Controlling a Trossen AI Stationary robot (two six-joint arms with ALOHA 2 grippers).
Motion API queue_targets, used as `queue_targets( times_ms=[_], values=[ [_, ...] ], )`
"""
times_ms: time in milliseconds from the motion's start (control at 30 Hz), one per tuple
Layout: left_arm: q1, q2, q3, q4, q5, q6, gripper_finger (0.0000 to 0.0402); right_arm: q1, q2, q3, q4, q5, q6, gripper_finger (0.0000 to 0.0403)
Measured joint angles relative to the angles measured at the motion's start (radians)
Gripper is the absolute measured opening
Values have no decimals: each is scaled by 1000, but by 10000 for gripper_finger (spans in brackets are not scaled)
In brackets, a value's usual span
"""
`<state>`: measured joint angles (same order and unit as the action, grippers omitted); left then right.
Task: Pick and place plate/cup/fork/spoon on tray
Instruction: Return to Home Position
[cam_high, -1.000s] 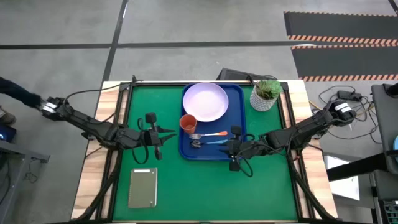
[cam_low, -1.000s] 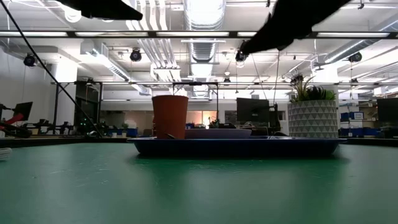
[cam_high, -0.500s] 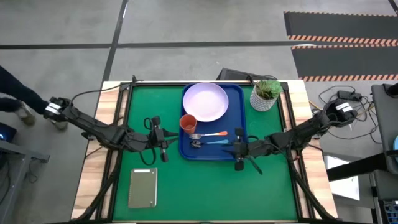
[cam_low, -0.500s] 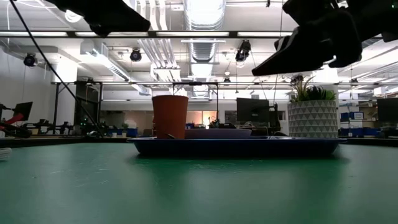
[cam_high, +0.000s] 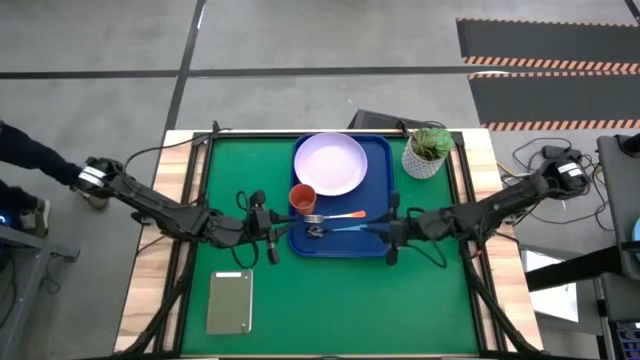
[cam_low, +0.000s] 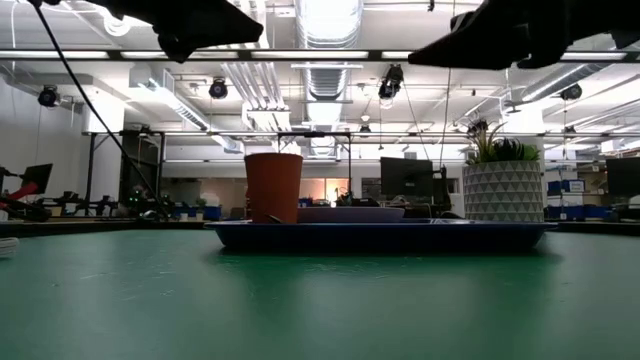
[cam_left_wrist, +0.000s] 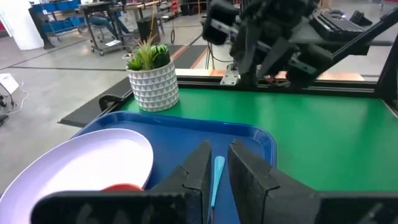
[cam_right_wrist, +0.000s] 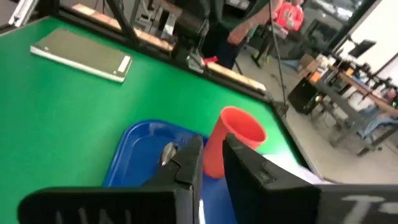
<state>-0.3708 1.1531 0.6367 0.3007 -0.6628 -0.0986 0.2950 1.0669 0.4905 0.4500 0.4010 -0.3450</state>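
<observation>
Green-topped table (cam_high: 330, 300): your tray (cam_high: 384, 150) already carries all 4 items as both narrow-jawed, empty claws, left claw (cam_high: 272, 229) and right claw (cam_high: 385, 232), have moved, the left closer and the right back.

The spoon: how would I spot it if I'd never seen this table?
Find the dark blue tray on the green table. Along its near edge, below the red-orange cup, two utensils lie side by side. The spoon is the nearer one, with a light blue handle; the fork has an orange one.
</observation>
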Motion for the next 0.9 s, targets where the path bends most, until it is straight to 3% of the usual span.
queue_targets(
  times_ms=[267,667,900],
  values=[
    [0,-1,5,5,0,0,36,-117,-136,-4,-73,-139,-15,52],
    [3,-19,6,6,-4,3,36,-158,-367,-5,-328,-148,28,52],
    [4,-19,30,5,-6,4,36,-158,-466,-59,-345,-148,34,52]
  ],
)
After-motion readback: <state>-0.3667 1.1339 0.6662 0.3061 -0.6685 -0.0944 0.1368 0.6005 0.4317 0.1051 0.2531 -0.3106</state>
